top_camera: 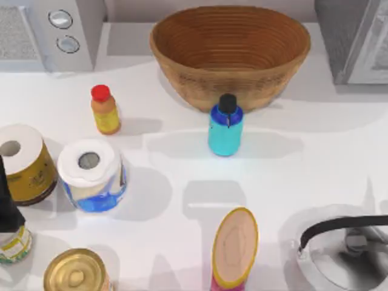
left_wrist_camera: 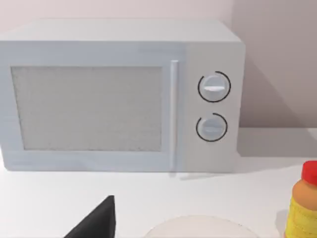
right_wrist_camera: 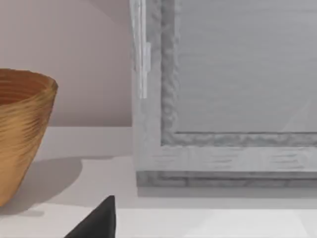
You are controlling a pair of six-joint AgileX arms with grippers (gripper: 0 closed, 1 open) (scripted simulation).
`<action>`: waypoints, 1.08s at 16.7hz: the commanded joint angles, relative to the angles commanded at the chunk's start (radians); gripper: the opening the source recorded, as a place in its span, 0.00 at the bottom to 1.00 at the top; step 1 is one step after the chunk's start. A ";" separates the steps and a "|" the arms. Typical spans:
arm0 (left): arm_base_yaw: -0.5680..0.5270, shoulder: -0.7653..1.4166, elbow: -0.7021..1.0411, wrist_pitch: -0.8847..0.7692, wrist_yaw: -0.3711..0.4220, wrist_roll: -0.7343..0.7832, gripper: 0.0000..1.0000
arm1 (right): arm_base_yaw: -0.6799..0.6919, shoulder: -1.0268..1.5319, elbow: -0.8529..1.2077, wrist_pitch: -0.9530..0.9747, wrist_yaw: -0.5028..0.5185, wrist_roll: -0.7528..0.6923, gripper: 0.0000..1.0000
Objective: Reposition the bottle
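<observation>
The bottle (top_camera: 225, 129) stands upright near the middle of the table (top_camera: 303, 176), just in front of the wicker bowl (top_camera: 230, 51) and touching or nearly touching its near wall, so the step in hand looks like the first approach. To do it well, I judge an arm should come in from the near side, away from the bowl, close on the cyan body below the dark shoulder rather than on the small black cap, and lift straight up before carrying, so the bowl is not nudged. Whether either gripper is released or clenched cannot be told; a dark finger tip (left_wrist_camera: 96, 220) shows in the left wrist view, another (right_wrist_camera: 96, 220) in the right. Counted from largest to smallest: one microwave (top_camera: 51, 33) far left, one grey cabinet (top_camera: 354, 39) far right, one wicker bowl, one kettle (top_camera: 345, 248) near right, two paper rolls (top_camera: 91, 173), one gold-lidded can (top_camera: 76, 273), one oval-topped container (top_camera: 235, 245), one dark-necked cyan bottle, one yellow bottle (top_camera: 104, 110) with a red cap.
</observation>
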State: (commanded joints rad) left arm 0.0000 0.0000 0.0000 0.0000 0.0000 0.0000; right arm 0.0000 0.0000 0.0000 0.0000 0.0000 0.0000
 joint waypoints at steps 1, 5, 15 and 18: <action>0.000 0.000 0.000 0.000 0.000 0.000 1.00 | 0.000 0.000 0.000 0.000 0.000 0.000 1.00; 0.000 0.000 0.000 0.000 0.000 0.000 1.00 | 0.028 0.061 0.035 0.034 -0.036 -0.014 1.00; 0.000 0.000 0.000 0.000 0.000 0.000 1.00 | 0.233 0.844 0.410 0.381 -0.238 -0.115 1.00; 0.000 0.000 0.000 0.000 0.000 0.000 1.00 | 0.300 1.149 0.516 0.471 -0.263 -0.131 1.00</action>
State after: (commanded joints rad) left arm 0.0000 0.0000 0.0000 0.0000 0.0000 0.0000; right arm 0.2995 1.1486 0.5164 0.4705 -0.2626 -0.1309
